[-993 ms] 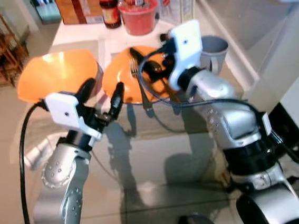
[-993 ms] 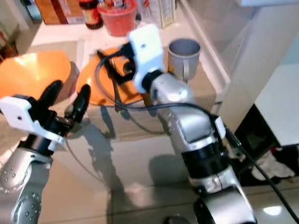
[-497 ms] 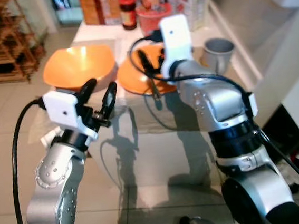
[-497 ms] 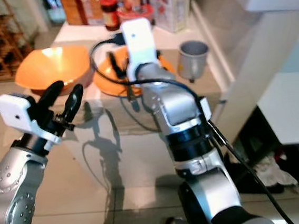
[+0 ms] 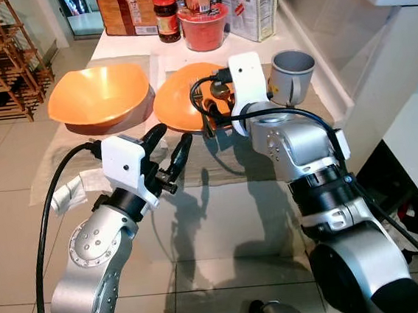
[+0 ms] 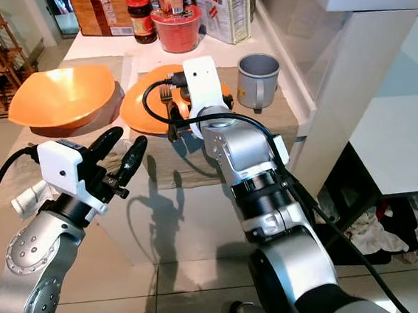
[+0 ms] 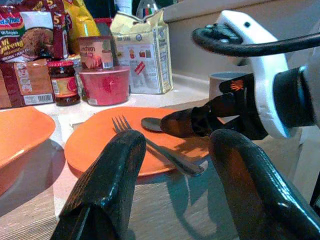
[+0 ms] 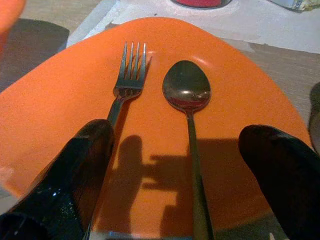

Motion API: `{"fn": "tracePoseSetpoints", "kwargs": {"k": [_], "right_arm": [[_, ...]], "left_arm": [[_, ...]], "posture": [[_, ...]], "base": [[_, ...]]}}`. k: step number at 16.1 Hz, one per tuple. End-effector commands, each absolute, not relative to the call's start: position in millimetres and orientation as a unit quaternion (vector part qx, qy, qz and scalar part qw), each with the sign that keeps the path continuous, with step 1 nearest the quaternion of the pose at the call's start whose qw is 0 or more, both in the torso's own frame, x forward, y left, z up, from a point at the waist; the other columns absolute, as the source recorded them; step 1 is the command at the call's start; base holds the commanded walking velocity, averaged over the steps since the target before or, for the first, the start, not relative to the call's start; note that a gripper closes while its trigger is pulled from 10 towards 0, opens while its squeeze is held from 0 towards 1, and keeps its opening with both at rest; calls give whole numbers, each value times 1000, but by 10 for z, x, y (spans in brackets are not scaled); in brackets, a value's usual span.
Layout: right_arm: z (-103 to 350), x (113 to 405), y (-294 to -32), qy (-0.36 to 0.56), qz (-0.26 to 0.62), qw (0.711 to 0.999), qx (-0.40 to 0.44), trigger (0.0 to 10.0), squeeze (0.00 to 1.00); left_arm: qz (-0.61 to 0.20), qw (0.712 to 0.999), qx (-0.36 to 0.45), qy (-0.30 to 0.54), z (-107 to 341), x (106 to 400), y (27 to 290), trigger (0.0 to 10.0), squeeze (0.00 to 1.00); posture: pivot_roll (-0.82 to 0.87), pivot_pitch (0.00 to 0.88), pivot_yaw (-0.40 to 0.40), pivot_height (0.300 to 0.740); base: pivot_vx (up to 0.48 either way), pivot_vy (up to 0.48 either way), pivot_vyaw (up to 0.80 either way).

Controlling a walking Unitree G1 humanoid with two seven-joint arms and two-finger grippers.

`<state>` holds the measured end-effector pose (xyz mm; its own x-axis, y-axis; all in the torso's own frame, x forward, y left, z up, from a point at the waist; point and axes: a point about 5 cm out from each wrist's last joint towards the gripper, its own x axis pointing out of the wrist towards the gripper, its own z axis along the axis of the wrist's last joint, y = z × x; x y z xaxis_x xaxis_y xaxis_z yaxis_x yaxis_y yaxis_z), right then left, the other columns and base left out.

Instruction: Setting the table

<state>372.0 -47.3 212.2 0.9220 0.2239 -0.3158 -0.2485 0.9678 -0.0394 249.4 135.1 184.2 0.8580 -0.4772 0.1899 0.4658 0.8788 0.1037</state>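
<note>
1. So far an orange plate has been laid w/ fork and spoon on it; bowl and mug are set nearby.
2. Right gripper is held spread and empty, spoon handle between the jaws, fork at one finger.
3. Left gripper is held parted, empty, short of the plate.
4. Cutlery probably remains to be moved beside the plate; contact can't be judged.
</note>
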Motion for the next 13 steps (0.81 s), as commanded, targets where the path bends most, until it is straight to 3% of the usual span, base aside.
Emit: {"fn": "tracePoseSetpoints", "kwargs": {"k": [1,3,4,9,10,12,13], "right_arm": [[2215,3758,-467,142,114,982,-53,10000,0],[2186,3794,-488,150,103,981,-63,10000,0],[2172,3794,-478,153,105,980,-64,10000,0],[2052,3792,-430,185,116,972,-84,10000,0],[2056,3803,-445,188,109,973,-82,6275,0],[2072,3815,-478,195,96,973,-79,1294,0],[2087,3819,-499,198,90,973,-75,78,0]], "left_arm": [[-254,961,39,-104,1858,2454,1322,10000,0],[-267,957,32,-109,1857,2404,1301,10000,0],[-270,956,26,-107,1853,2389,1295,0,0],[-273,957,23,-94,1836,2296,1280,0,0],[-272,958,23,-91,1830,2278,1278,0,0],[-272,958,22,-90,1844,2254,1269,0,0],[-272,958,21,-90,1857,2245,1267,0,0]], "posture": [[-73,94,-4,740],[-72,94,-4,740],[-66,104,-5,740],[-57,135,-14,740],[-57,140,-14,740],[-55,148,-13,740],[-58,148,-14,740]], "base": [[0,0,0],[0,0,0],[0,0,0],[0,0,0],[0,0,0],[0,0,0],[0,0,0]]}}
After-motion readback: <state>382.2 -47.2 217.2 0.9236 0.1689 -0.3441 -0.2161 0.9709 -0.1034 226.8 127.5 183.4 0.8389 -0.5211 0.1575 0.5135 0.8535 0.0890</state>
